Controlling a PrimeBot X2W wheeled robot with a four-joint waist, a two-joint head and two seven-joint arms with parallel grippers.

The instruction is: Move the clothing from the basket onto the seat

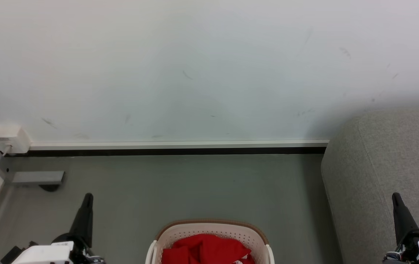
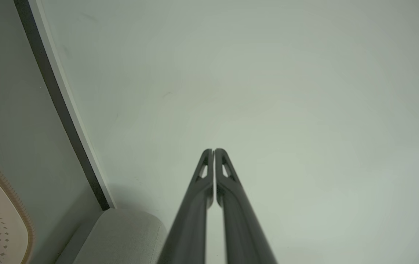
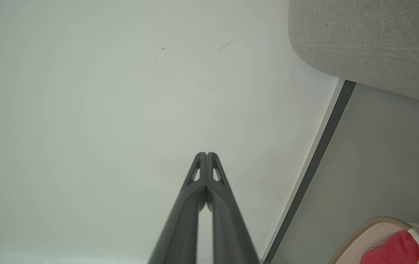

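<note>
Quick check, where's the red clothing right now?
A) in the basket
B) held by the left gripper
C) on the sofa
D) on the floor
A: the clothing lies heaped inside the basket. The visible part of the sofa carries none of it, and the left gripper and right gripper have their jaws shut on nothing.

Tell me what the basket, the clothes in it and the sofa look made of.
Basket: looks like moulded plastic, cream and matte, its walls punched with neat rows of holes under a brown top edge.
Clothes: soft red fabric, matte, lying in loose folds; the fibre can't be told.
Sofa: light grey woven upholstery, with a coarse flecked texture and a stitched seam.
</note>
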